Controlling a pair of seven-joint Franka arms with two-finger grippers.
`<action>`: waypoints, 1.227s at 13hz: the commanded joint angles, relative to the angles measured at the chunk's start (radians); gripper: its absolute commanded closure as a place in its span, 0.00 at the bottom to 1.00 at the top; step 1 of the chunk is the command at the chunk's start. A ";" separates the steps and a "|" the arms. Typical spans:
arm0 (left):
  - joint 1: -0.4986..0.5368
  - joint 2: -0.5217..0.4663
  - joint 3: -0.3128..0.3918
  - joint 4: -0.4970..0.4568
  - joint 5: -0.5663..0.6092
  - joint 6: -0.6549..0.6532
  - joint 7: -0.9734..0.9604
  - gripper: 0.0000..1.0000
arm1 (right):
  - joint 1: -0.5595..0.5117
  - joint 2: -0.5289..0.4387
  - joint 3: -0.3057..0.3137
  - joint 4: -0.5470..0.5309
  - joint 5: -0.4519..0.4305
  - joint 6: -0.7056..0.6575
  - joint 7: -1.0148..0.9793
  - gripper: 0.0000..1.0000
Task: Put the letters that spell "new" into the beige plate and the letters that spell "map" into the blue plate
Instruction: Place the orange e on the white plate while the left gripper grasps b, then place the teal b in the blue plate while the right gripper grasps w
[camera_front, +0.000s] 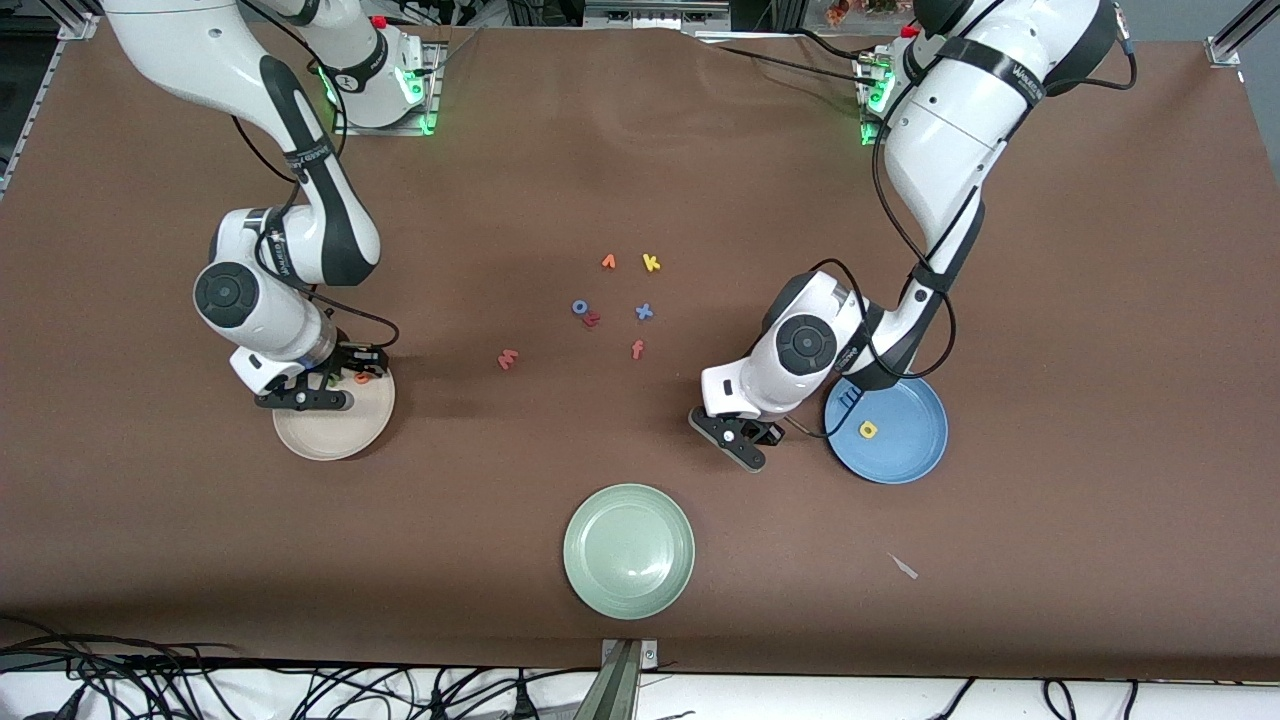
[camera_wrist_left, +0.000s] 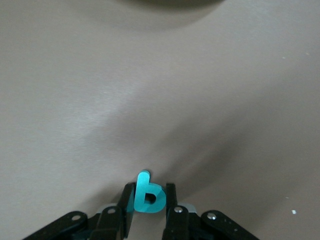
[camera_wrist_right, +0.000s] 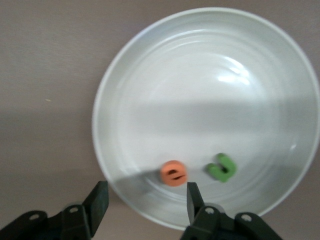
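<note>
My left gripper (camera_front: 748, 440) is down at the table beside the blue plate (camera_front: 905, 455), on the side toward the right arm's end. It is shut on the teal p (camera_wrist_left: 148, 196), which stands upright between the fingers. The yellow a (camera_front: 868, 430) and the blue m (camera_front: 848, 398) lie in the blue plate. My right gripper (camera_wrist_right: 145, 194) hangs open and empty over the edge of the beige plate (camera_wrist_right: 200, 75). The orange e (camera_wrist_right: 173, 173) and the olive-green n (camera_wrist_right: 221, 167) lie in that plate. The pinkish-red w (camera_front: 508, 358) lies on the mat between the two plates.
A cluster of loose letters sits mid-table: orange v (camera_front: 608, 262), yellow y (camera_front: 651, 262), blue o (camera_front: 580, 307), blue x (camera_front: 644, 312), red-orange f (camera_front: 637, 349). A pale green plate (camera_front: 628, 550) lies nearer the front camera.
</note>
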 joint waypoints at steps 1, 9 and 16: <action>0.048 -0.048 -0.004 0.005 0.029 -0.066 0.008 1.00 | 0.004 -0.009 0.103 0.021 0.010 0.002 0.237 0.28; 0.137 -0.186 0.035 -0.001 0.070 -0.383 0.102 1.00 | 0.112 0.080 0.202 0.097 -0.003 0.080 0.649 0.28; 0.232 -0.218 0.028 -0.217 0.211 -0.238 0.129 0.98 | 0.126 0.134 0.202 0.095 -0.007 0.155 0.664 0.28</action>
